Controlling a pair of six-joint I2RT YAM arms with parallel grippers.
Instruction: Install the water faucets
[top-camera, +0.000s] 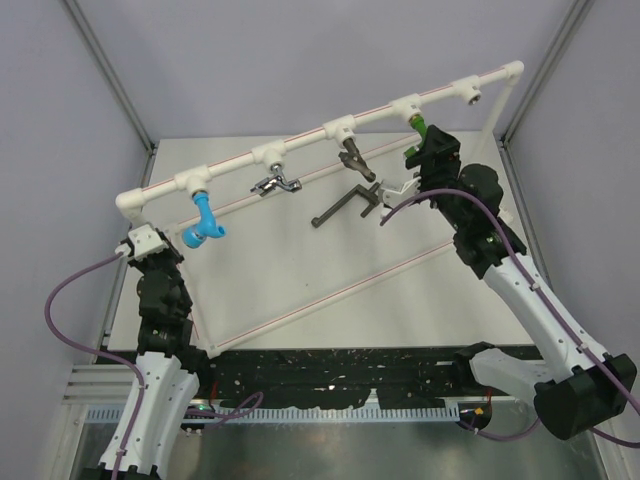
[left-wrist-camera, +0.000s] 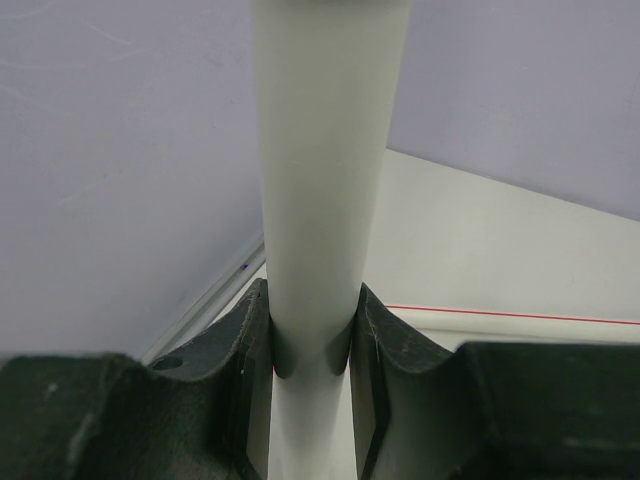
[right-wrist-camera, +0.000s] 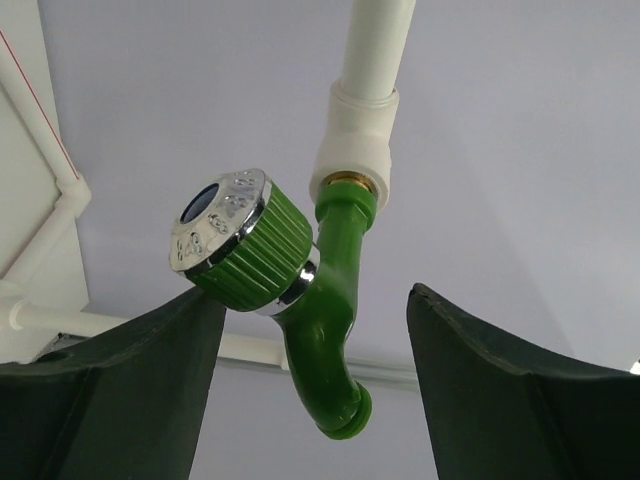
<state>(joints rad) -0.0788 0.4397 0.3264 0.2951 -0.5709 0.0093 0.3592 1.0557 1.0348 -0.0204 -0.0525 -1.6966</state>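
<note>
Green plastic sits between the jaws of the right gripper (right-wrist-camera: 315, 295), which stand wide apart on either side of the green faucet (right-wrist-camera: 325, 300) and hold nothing. This faucet hangs from a brass-ringed tee socket (right-wrist-camera: 355, 140). Its long axis runs downward, the spout curls at the bottom, and the chrome-capped ribbed knob juts out sideways. Along the same rail of the white pipe frame (top-camera: 330, 128), the bronze faucet (top-camera: 356, 160), silver faucet (top-camera: 275, 184) and blue faucet (top-camera: 203, 222) each hang from their own socket, spouts down. The T-handled faucet (top-camera: 345, 207) lies flat on the table (top-camera: 400, 290), set diagonally, just beside the right gripper. The left gripper (left-wrist-camera: 312, 340) is clamped tight around the frame's upright corner post.
</note>
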